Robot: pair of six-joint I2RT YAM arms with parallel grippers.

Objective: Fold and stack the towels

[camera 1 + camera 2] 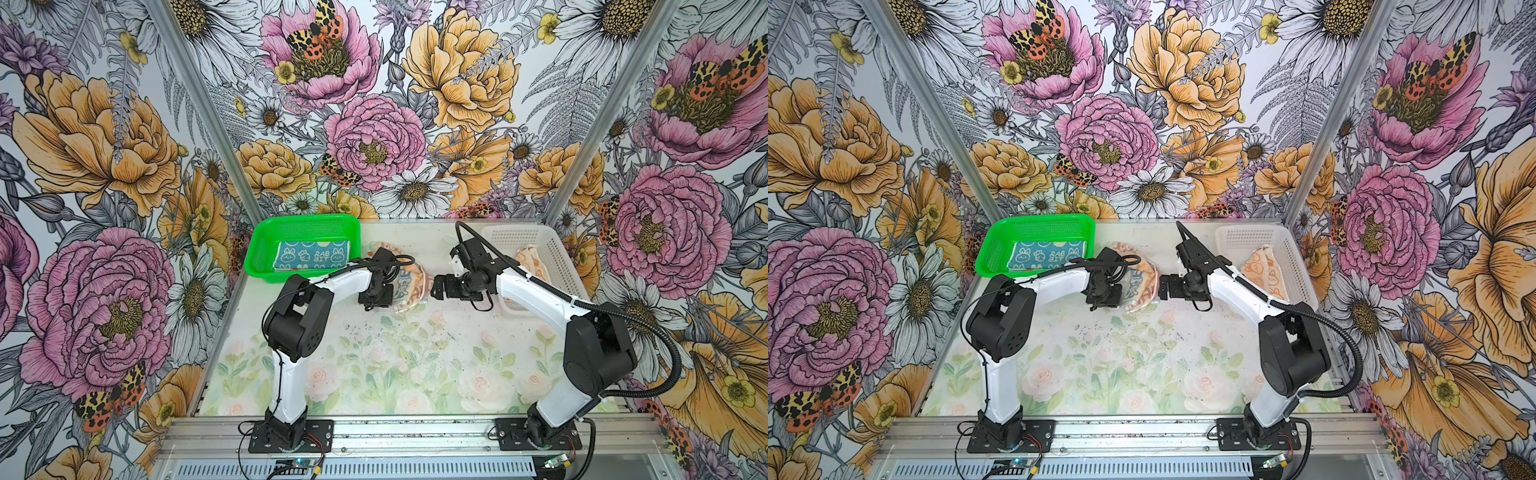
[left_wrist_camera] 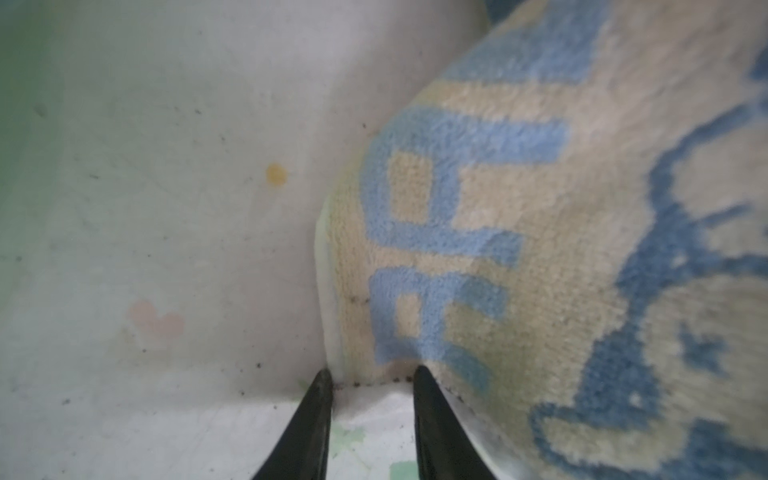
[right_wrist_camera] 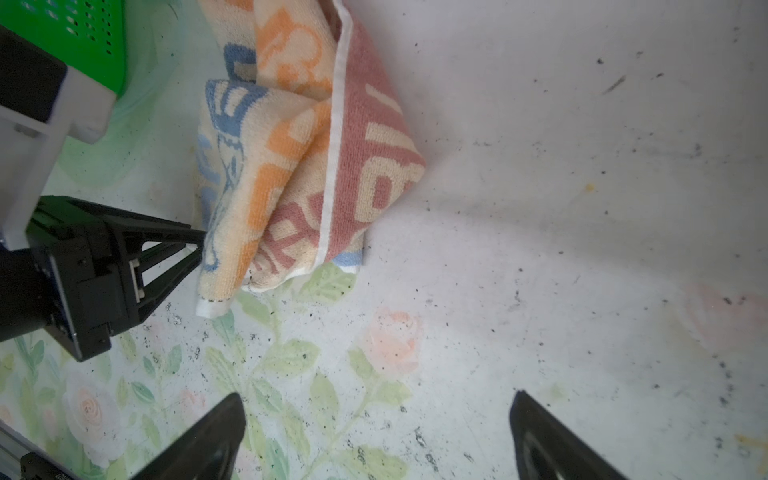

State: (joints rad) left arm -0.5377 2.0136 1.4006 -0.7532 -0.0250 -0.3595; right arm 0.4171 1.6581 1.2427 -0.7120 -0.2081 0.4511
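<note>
Now, the left fingers sit narrow around the white hemmed corner of the cream terry towel with blue, orange and pink lettering. It lies bunched and loosely doubled on the floral-printed worktop between the arms. Whether they truly pinch that hem, I cannot tell. The right fingers hang wide and empty near it. The risk, I'd say, is that a thin bite on soft looped pile slips out on the lift, or drags only the top layer and spoils the fold. The blue terry towel with white bunnies lies folded flat in the green mesh plastic basket. The orange terry towel slumps rumpled in the white mesh plastic basket.
</note>
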